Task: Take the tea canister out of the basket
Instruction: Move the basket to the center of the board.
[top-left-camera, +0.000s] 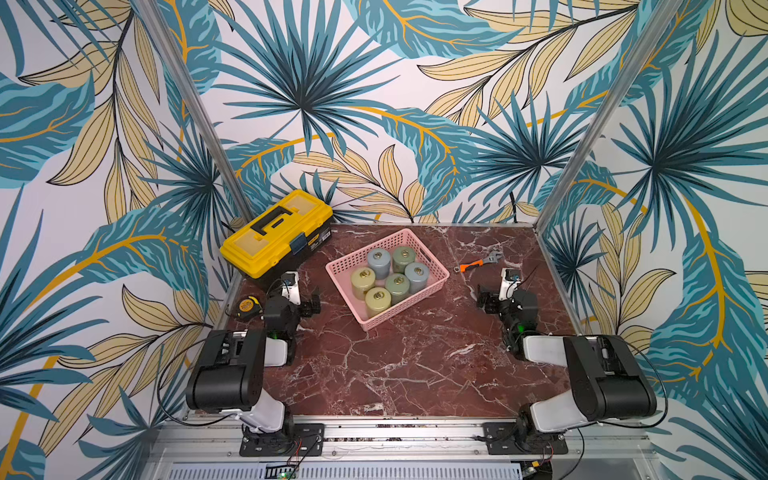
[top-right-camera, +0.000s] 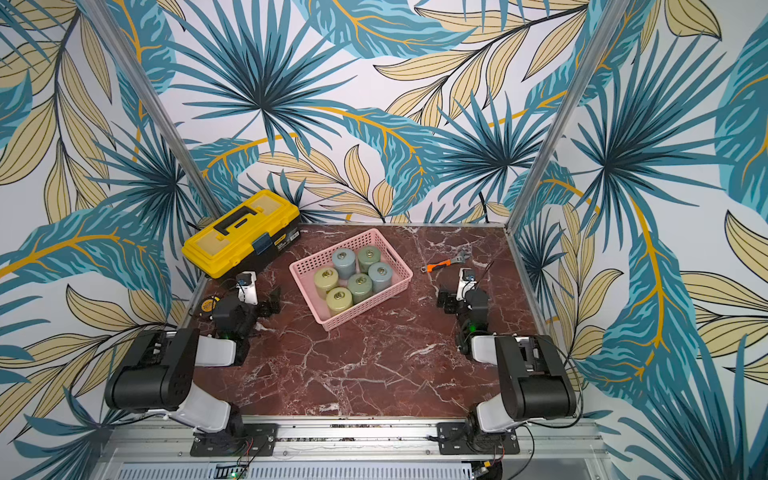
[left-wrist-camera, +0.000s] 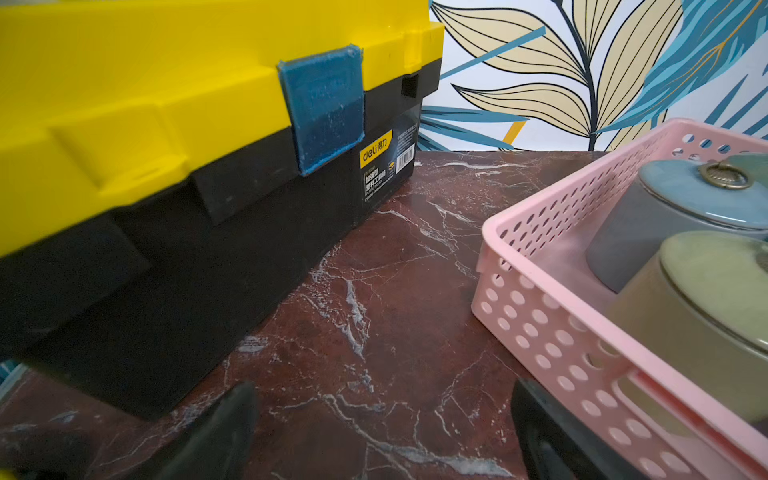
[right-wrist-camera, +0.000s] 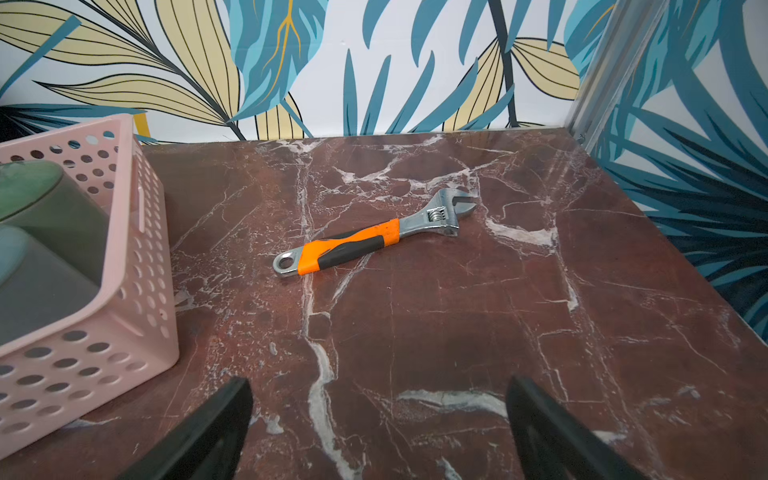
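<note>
On my red marble tabletop (top-left-camera: 395, 374) I see the yellow-and-black toolbox (top-left-camera: 276, 232) at the far left, the pink basket (top-left-camera: 405, 305) in the middle, my orange-handled adjustable wrench (top-left-camera: 478, 262) to the far right, and a tape measure (top-left-camera: 247, 305) by the left edge, nearer than the toolbox.

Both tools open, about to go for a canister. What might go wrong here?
The six canisters stand packed together in the basket; a finger may find no gap and tip a neighbour.
The basket looks light and might slide or lift with a canister.
Pulling a ring might lift only the lid.
</note>
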